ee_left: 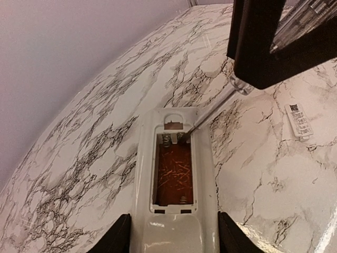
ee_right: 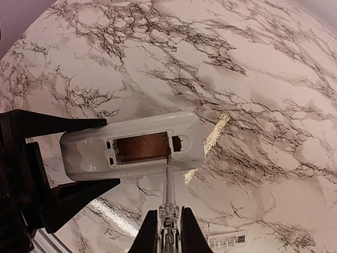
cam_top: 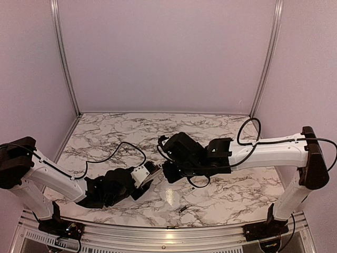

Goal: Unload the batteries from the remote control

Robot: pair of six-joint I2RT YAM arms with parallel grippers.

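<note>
My left gripper (ee_left: 175, 236) is shut on the near end of the white remote control (ee_left: 202, 158) and holds it with its back up. The cover is off, and the red-brown battery recess (ee_left: 174, 174) shows only springs, with no batteries inside. My right gripper (ee_right: 168, 232) is shut on a thin clear-handled tool (ee_right: 168, 184). The tool's tip touches the recess's edge at the spring end. In the top view both grippers meet at the table's middle around the remote (cam_top: 142, 174). A tiny dark piece (cam_top: 182, 210), possibly a battery, lies near the front edge.
A small white strip with a barcode label (ee_left: 299, 120) lies flat on the marble table to the right of the remote; it also shows in the right wrist view (ee_right: 226, 241). Pale lavender walls and metal rails close the back and sides.
</note>
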